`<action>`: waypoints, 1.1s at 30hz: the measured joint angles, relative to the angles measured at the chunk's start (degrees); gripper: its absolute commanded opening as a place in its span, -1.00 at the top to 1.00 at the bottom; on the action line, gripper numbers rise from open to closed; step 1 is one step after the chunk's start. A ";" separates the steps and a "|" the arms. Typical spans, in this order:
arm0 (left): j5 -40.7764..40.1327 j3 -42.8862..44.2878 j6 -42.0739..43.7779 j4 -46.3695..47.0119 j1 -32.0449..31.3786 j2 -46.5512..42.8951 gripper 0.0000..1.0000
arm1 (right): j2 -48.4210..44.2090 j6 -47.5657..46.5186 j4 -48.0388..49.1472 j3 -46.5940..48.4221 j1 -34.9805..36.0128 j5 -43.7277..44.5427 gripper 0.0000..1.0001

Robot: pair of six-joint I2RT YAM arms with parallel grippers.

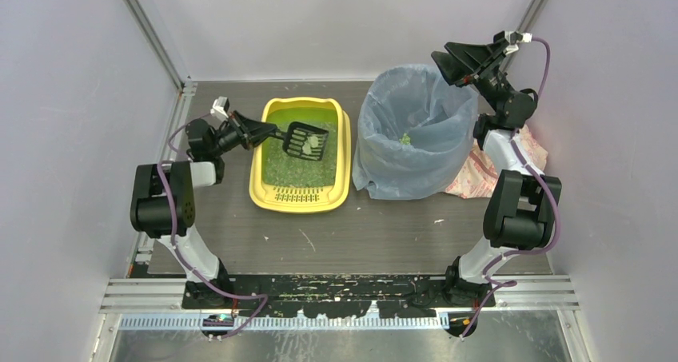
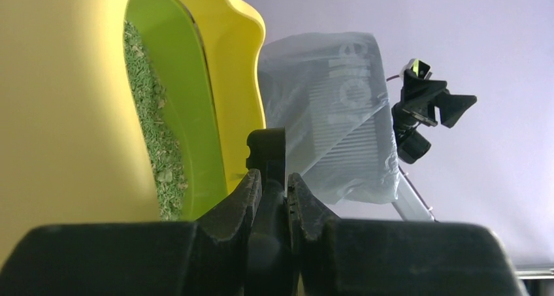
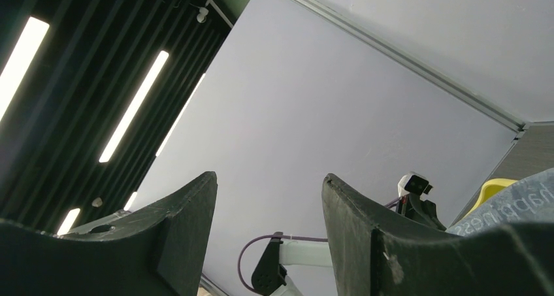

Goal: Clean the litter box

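Note:
The yellow litter box [image 1: 340, 182] lies on the table left of centre, green litter inside and the slotted grate at its near end. My left gripper [image 1: 257, 130] is shut on the handle of the black slotted scoop [image 1: 306, 141], whose head hangs over the litter with pale clumps on it. In the left wrist view the fingers [image 2: 245, 195] clamp the scoop handle [image 2: 268, 153], with the litter box [image 2: 228, 54] beside it. My right gripper [image 1: 452, 62] is open and empty, raised above the far rim of the bin. In the right wrist view its gripper [image 3: 269, 198] points at the wall.
A tall bin lined with a blue translucent bag [image 1: 416, 134] stands right of the litter box, with a bit of green inside; it also shows in the left wrist view [image 2: 340, 113]. A patterned cloth [image 1: 492, 170] lies behind the right arm. Small crumbs dot the table front.

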 measured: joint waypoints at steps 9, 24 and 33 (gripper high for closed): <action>-1.29 0.83 1.70 -6.51 0.68 -2.21 1.00 | 0.31 0.02 -0.02 0.00 0.11 0.00 -0.31; -8.94 18.12 -7.85 -18.51 -1.81 -4.26 1.00 | 0.31 0.04 -0.02 0.00 0.15 0.00 -0.31; -13.35 37.42 -1.92 -39.71 -10.91 -7.61 1.00 | 0.31 0.07 -0.02 0.00 0.17 0.02 -0.31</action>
